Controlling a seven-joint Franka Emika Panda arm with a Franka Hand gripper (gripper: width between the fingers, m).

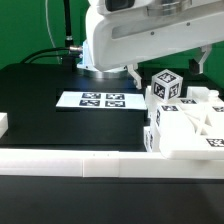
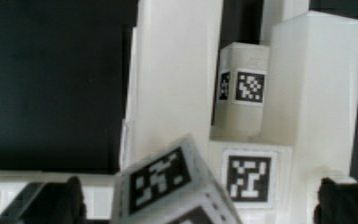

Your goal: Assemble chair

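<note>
While the gripper (image 2: 197, 203) hangs with its fingers (image 2: 51, 200) spread wide and holding nothing, the white chair parts (image 1: 185, 125) lie right under it, and one tilted tagged block (image 2: 172, 185) sits between the fingers, apart from both. A long low wall (image 1: 70, 160) runs just beside the parts, and the black table (image 1: 30, 90) with the marker board (image 1: 100, 100) spreads out to the gripper's side.

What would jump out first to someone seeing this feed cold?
The pile of white chair parts crowded at the exterior view's right, one tagged block on top. Next, the marker board lying flat on the black table, and the white arm hanging above the parts.
</note>
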